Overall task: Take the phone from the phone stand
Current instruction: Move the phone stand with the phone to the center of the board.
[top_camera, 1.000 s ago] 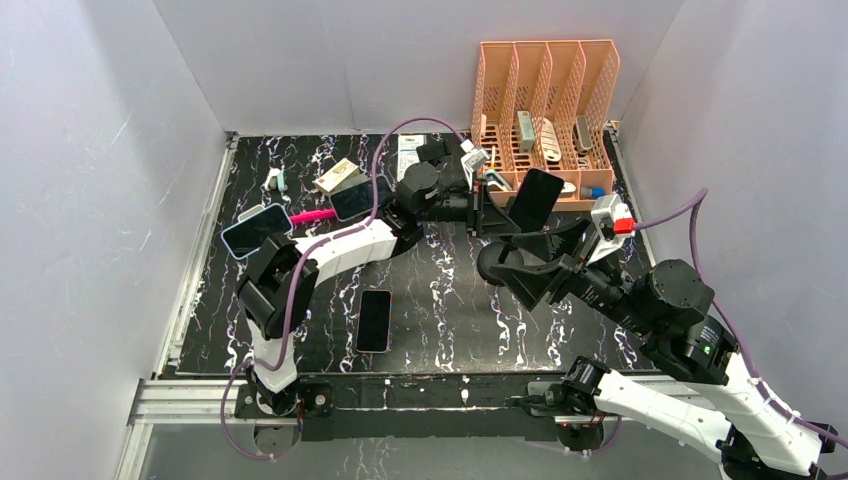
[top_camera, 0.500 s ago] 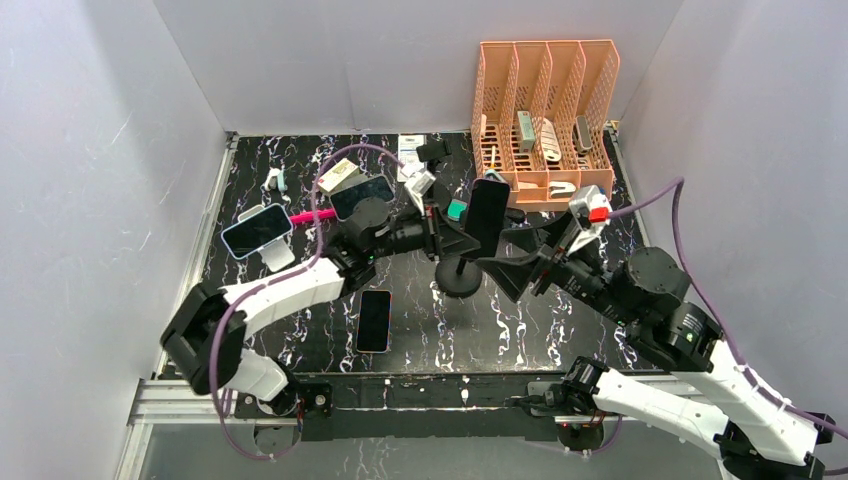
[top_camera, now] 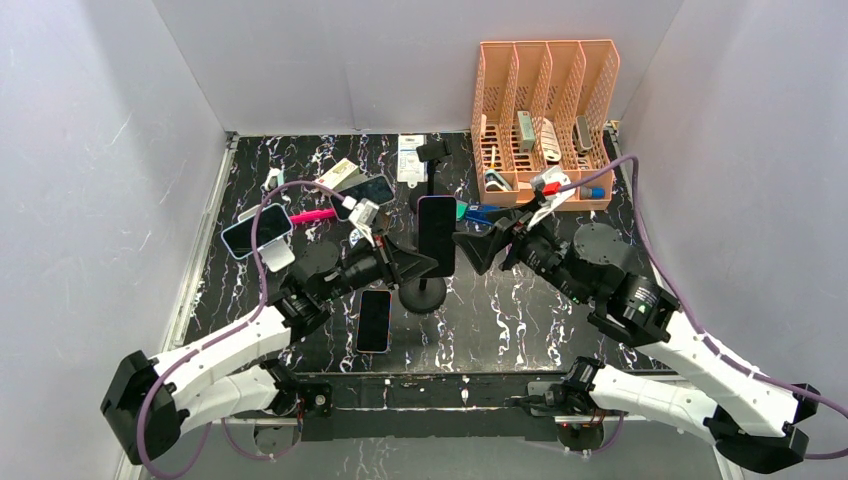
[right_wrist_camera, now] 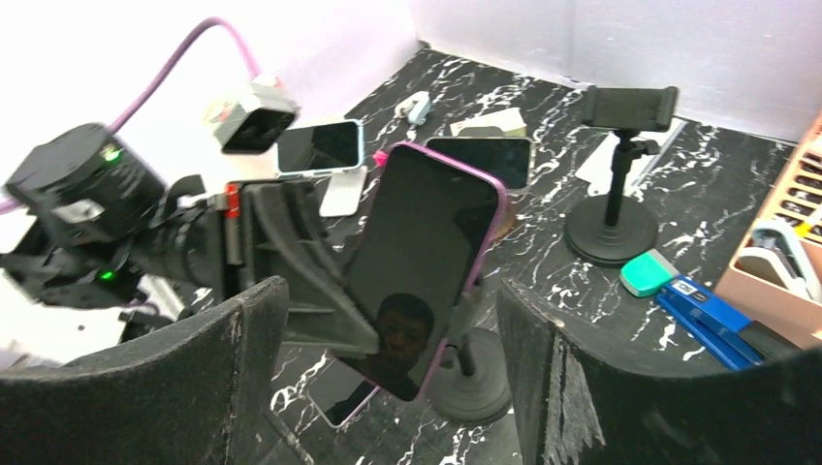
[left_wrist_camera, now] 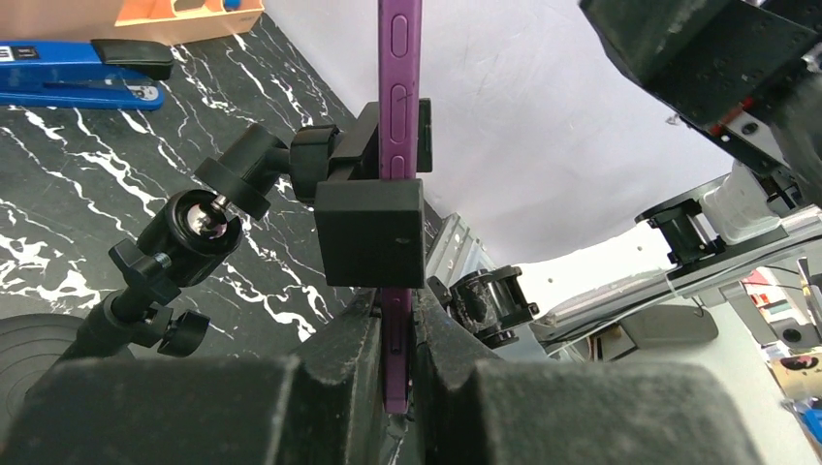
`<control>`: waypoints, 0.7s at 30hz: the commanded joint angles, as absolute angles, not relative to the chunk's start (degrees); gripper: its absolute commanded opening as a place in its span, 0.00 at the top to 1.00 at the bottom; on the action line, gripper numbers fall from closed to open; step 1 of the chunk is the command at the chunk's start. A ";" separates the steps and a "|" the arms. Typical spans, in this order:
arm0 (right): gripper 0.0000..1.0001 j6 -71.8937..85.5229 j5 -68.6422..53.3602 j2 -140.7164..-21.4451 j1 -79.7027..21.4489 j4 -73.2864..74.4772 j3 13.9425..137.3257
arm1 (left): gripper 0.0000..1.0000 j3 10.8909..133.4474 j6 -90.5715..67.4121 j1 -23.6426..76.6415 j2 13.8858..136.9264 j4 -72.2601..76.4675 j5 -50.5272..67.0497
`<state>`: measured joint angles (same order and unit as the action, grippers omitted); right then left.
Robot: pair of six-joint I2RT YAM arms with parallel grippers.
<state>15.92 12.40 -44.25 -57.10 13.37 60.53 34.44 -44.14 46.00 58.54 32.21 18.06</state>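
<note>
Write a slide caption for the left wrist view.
Left pincer pinching a purple phone clamped in its black stand.

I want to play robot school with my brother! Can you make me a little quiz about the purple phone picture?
1. True or false: the purple phone is already out of the phone stand's clamp.
2. Which is shut on the phone's edge? A) left end effector B) right end effector C) both
3. Fill in: the stapler is coloured ____.

Key: 1 false, the clamp grips it. 2 A; the right one is open. 3 blue.
</note>
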 commanded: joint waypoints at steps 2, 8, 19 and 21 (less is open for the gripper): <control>0.11 19.15 21.74 -45.56 -57.13 9.39 60.18 | 1.00 31.67 -42.48 46.28 52.34 29.85 13.53; 0.01 27.09 23.97 -46.44 -57.19 10.58 58.89 | 1.00 30.51 -41.47 46.28 51.67 27.41 13.46; 0.05 26.41 13.82 -46.61 -57.21 10.37 55.11 | 0.89 29.33 -42.06 46.29 50.61 23.12 13.23; 0.08 26.76 13.38 -48.19 -57.20 10.98 55.82 | 0.87 29.21 -42.07 46.27 50.10 22.12 12.99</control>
<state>25.74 16.03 -45.95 -57.08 11.88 54.00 30.72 -43.29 46.26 51.31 28.47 15.03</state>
